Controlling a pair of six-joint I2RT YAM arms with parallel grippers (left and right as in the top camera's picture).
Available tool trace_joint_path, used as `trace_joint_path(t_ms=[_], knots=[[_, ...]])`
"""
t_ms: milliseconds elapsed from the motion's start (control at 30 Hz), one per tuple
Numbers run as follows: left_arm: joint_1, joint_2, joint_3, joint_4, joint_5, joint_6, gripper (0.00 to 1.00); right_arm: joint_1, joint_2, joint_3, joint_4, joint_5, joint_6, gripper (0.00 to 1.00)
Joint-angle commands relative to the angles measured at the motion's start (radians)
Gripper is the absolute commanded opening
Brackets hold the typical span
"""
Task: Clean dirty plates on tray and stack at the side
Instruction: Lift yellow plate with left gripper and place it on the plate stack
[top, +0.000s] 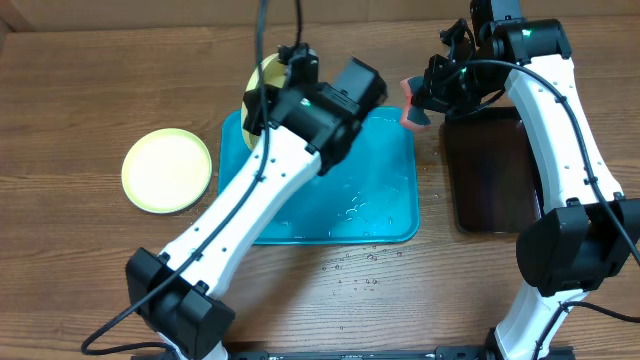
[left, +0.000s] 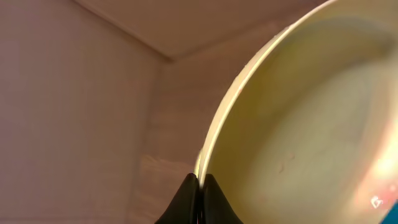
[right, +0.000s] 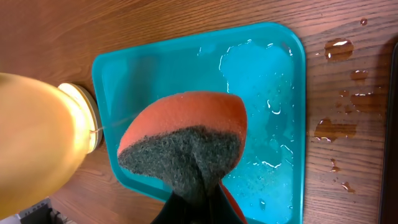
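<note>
Overhead, scrubbing is in hand: my left gripper (left: 199, 186) pinches the rim of a tilted plate (left: 298, 124), my right gripper (right: 198, 199) clamps the sponge (right: 186, 124); next, I'd set the plate down.

1. Left arm (top: 240, 200): base at the near table edge, stretched diagonally away toward mid-table, with the wrist bent at the far end.
2. Left gripper (left: 199, 185): jaws pinched tight on the rim of a plate (left: 298, 124).
3. Right arm (top: 565, 120): runs from its near-side base up to the far edge, wrist turned inward toward the left arm.
4. Right gripper (right: 199, 202): jaws clamped on a sponge (right: 183, 134), grey scouring side facing the wrist camera.
</note>
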Motion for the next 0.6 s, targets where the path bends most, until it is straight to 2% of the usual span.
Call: trace_joint_path(t_ms=[0, 200, 433, 567], knots=[[-0.054, -0.018, 0.009, 0.002, -0.225, -0.053, 0.04, -0.002, -0.007, 0.016, 0.005, -0.001, -0.010, 0.04], [-0.093, -0.018, 0.010, 0.004, -0.308, -0.052, 0.04, -0.002, -0.007, 0.016, 0.002, -0.001, -0.011, 0.04], [-0.099, -0.018, 0.009, 0.005, -0.306, -0.053, 0.04, -0.002, -0.007, 0.016, 0.001, -0.001, -0.011, 0.04], [-0.098, -0.018, 0.010, 0.007, -0.255, -0.069, 0.04, -0.002, -0.007, 0.016, 0.002, -0.001, -0.011, 0.04]])
